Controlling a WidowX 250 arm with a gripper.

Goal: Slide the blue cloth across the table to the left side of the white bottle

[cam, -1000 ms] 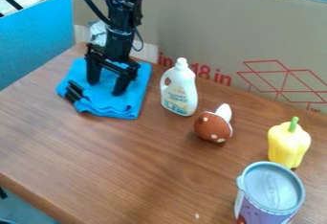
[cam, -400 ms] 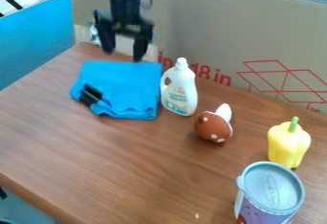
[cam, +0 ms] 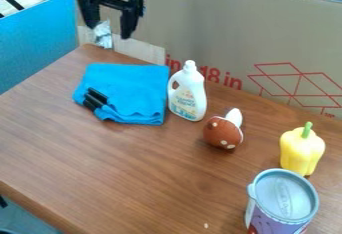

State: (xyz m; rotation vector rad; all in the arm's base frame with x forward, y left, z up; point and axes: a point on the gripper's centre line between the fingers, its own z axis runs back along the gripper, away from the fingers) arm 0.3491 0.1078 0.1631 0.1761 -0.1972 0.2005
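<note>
Since the tool (cam: pixel 109 31) hangs wide open and holds nothing, I think the blue cloth (cam: pixel 130 90) is done: it lies folded near the surface's (cam: pixel 100 168) back left corner. I can't tell what's left.

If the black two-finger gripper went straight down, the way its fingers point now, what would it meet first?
Probably the blue folded cloth on the brown wooden table. The black gripper points down roughly toward it, but its depth is unclear, so bare wood behind the cloth is possible.
</note>
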